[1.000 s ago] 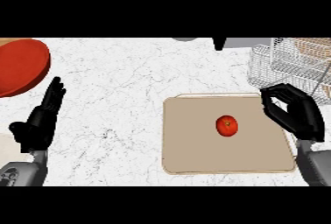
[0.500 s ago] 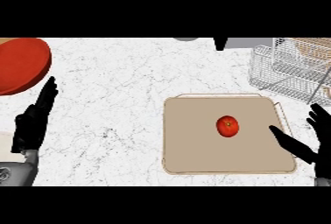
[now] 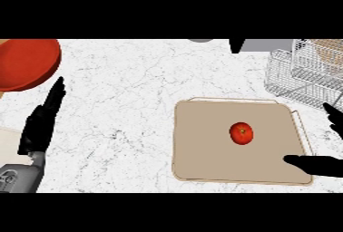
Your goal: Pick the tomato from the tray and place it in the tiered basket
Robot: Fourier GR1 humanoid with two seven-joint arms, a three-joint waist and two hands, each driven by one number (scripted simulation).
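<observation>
- Since half a second ago the right hand [image 3: 321,164] has shifted right, partly out of view, its thumb lower over the tray's right side; tomato unmoved.
- Desk [image 3: 134,90]: white marble, carrying a red plate [image 3: 26,63] at far left.
- Basket [image 3: 305,74]: wire, at far right, beyond the tray.
- Tray [image 3: 208,158]: tan, flat.
- Left hand [image 3: 43,120]: resting at the left edge, fingers straight, holding nothing.
- Right hand: spread open, empty, near the tomato but apart from it.
- Tomato [image 3: 241,132]: mid-tray; probably light, smooth, soft, apt to roll, so best pinched across its sides.
</observation>
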